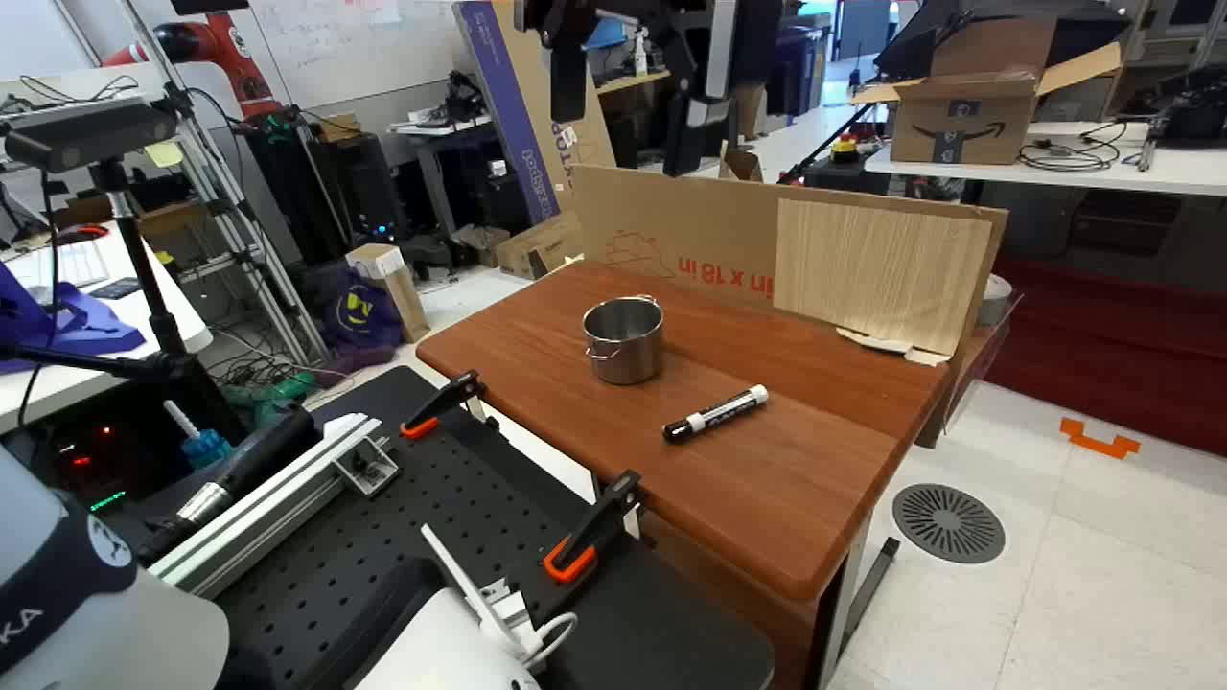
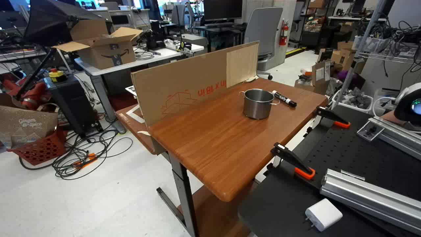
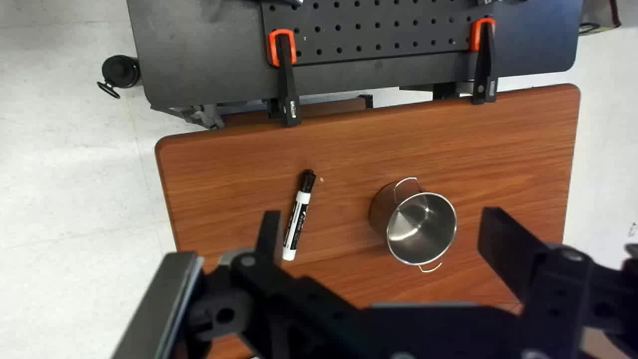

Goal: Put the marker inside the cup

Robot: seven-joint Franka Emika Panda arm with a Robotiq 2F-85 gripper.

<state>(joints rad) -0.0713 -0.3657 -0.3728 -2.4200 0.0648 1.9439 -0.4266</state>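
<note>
The marker (image 1: 716,414) lies flat on the brown table, with a black cap, a black and white barrel and a white end. It also shows in an exterior view (image 2: 284,98) and at the left in the wrist view (image 3: 298,218). The cup (image 1: 629,353) is a grey metal pot with two wire handles. It stands upright a short way from the marker, and also shows in an exterior view (image 2: 256,109). The wrist view looks into the cup (image 3: 423,229), which holds nothing visible. My gripper (image 1: 628,123) is wide open and empty, high above the table; its fingers also show in the wrist view (image 3: 381,227).
A cardboard panel (image 1: 690,230) stands along the table's far edge. Two black clamps with orange pads (image 1: 594,527) grip the black perforated board (image 1: 383,556) by the near edge. The brown table (image 2: 204,148) has floor beyond its sides.
</note>
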